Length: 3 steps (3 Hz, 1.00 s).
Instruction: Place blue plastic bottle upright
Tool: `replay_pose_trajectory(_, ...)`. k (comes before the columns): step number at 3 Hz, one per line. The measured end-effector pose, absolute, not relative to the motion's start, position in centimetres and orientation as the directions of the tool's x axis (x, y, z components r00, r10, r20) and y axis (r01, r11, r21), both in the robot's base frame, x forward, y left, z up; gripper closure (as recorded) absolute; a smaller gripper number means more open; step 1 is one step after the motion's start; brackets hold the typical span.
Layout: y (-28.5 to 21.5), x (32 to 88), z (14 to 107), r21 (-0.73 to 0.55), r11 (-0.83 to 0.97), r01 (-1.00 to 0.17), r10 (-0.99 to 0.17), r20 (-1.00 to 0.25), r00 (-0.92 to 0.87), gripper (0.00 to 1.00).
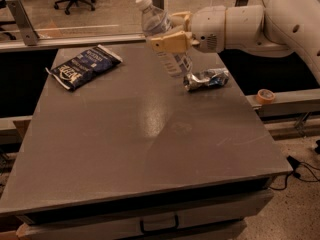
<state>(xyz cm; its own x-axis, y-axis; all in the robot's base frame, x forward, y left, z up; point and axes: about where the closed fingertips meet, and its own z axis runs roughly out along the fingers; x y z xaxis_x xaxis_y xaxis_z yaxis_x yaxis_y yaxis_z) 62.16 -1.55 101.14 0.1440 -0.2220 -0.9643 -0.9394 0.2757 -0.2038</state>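
Observation:
The blue plastic bottle [161, 38] is clear with a white cap at its top left and a blue-and-white label low down. It is held in the air above the back of the grey table [125, 134], tilted clearly to the left, not yet upright. My gripper [167, 31] comes in from the right on a white arm and is shut on the bottle's middle, one tan finger in front and one behind. The bottle's base hangs just above the table, left of a crushed silver can [206, 79].
A dark blue snack bag [83, 66] lies at the table's back left. A roll of orange tape [265, 96] sits on a ledge to the right. A rail and office chairs stand behind the table.

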Motion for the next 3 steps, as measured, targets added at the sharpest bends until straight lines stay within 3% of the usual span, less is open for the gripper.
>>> replay_pose_trajectory(1, -2.0, 61.9, 100.6, -0.178, 0.288, -0.941, -0.179, -0.975, 0.129, 1.00)
replay_pose_trajectory(3, -4.5, 58.9, 99.2, -0.073, 0.371, -0.926, 0.034, -0.995, 0.093, 1.00)
